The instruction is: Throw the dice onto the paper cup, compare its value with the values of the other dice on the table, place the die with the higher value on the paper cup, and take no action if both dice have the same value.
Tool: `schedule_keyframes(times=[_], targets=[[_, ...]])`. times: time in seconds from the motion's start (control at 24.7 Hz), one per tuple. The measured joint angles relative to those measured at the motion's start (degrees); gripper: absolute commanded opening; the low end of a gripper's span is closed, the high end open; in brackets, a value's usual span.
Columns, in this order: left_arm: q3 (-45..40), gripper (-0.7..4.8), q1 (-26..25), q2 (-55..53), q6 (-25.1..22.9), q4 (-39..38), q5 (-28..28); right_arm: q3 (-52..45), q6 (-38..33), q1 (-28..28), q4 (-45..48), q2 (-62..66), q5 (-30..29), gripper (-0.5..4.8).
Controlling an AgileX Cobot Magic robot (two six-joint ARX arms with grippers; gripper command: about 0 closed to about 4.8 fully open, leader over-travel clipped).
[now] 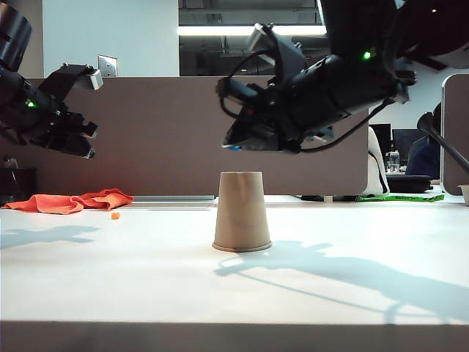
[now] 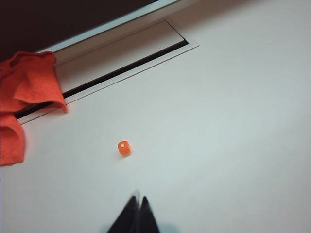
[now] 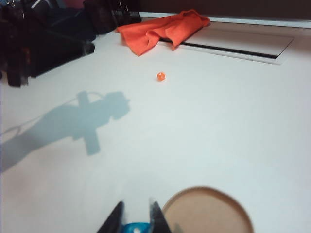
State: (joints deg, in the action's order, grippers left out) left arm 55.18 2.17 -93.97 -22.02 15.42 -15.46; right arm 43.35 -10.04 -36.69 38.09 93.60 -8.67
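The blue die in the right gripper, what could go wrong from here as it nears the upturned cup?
1. The upturned tan paper cup offers only its small flat base as a landing spot, so the small blue dotted die, held in the right gripper beside and above it, could roll off.
2. A nudge from the gripper could topple the cup.

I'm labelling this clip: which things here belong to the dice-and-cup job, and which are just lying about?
Job:
- paper cup, upside down mid-table
- orange die on the table
- blue die held in the right claw
- left claw, shut, empty

Lying about:
- orange cloth at the table's far edge
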Motion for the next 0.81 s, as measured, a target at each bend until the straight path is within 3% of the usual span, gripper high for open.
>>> schedule_keyframes(times=[0.81], targets=[[0.00, -0.05, -0.02, 0.00, 0.00, 0.02, -0.02, 3.02, 4.37, -0.09, 0.00, 3.67, 8.68, 0.53]])
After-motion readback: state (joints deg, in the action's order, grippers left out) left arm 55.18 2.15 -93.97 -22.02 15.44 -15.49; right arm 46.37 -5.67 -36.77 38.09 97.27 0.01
